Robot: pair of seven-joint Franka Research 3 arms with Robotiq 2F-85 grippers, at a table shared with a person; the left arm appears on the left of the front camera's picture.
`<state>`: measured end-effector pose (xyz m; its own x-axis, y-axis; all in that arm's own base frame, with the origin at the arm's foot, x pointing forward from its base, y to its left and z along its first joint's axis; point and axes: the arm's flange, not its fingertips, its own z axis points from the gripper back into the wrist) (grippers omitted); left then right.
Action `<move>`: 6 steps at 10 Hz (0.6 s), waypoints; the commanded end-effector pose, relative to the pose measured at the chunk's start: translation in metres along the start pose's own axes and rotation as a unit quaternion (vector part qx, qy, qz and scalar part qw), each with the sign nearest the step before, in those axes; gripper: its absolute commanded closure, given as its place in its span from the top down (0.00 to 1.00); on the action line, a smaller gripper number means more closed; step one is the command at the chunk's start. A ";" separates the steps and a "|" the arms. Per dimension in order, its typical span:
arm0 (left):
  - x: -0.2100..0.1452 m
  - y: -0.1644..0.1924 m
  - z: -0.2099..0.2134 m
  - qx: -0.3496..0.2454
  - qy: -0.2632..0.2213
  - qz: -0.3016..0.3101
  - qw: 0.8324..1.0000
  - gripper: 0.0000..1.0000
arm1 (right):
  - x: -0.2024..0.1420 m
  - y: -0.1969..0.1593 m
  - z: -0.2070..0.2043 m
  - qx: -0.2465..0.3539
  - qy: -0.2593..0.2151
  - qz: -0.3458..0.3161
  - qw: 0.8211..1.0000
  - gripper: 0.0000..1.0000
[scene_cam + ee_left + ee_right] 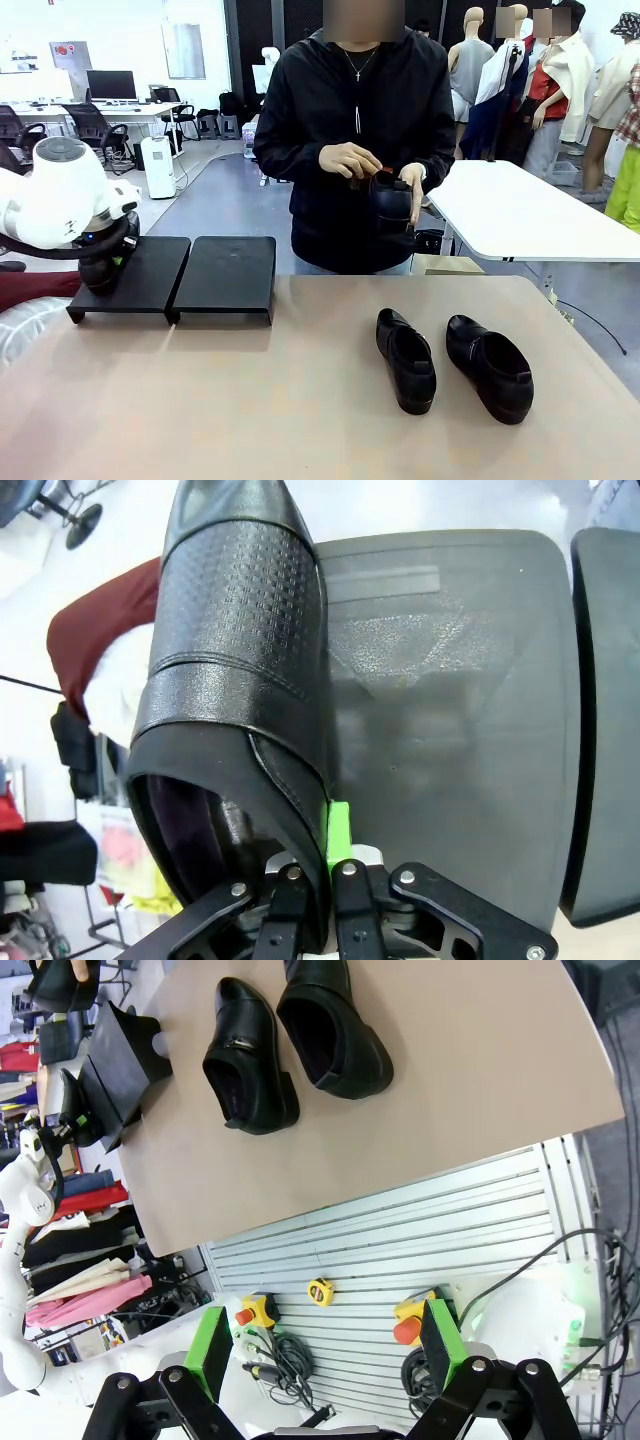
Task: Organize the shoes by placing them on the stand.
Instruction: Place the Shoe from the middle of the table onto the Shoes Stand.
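Presently left hand (316, 868) grips shoe (230, 650) at stand (450, 730)

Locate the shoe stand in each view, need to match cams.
Front: stand on the table's far left, two black platforms side by side.
Left wrist: stand across centre and right.
Right wrist: stand at upper left.
Shared landmark: the left arm's fingers, shut on a shoe at the left platform's edge.
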<state>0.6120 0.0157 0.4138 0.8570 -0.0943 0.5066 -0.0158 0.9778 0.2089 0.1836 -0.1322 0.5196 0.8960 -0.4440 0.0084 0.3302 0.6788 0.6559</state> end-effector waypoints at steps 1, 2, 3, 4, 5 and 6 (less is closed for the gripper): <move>0.002 -0.004 0.010 0.019 -0.008 0.001 1.000 0.00 | 0.000 0.000 0.002 0.008 0.001 0.012 1.000 1.00; 0.002 -0.004 0.007 0.015 -0.002 0.000 1.000 0.00 | 0.000 0.000 0.002 0.008 0.001 0.012 1.000 1.00; 0.002 -0.005 0.007 0.005 -0.001 -0.001 1.000 0.49 | 0.000 0.000 0.002 0.008 0.001 0.012 1.000 1.00; 0.002 -0.005 0.007 0.003 0.001 -0.003 1.000 1.00 | 0.000 0.000 0.002 0.008 0.001 0.012 1.000 1.00; 0.002 -0.005 0.008 -0.005 0.001 -0.007 1.000 1.00 | 0.000 0.000 0.002 0.008 0.001 0.012 1.000 1.00; 0.001 -0.005 0.010 -0.010 -0.002 -0.008 1.000 1.00 | 0.000 0.000 0.002 0.008 0.001 0.012 1.000 1.00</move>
<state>0.6114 0.0065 0.4161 0.8574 -0.1041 0.5040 -0.0043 0.9778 0.2094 0.1836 -0.1322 0.5196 0.8961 -0.4438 0.0085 0.3300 0.6789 0.6559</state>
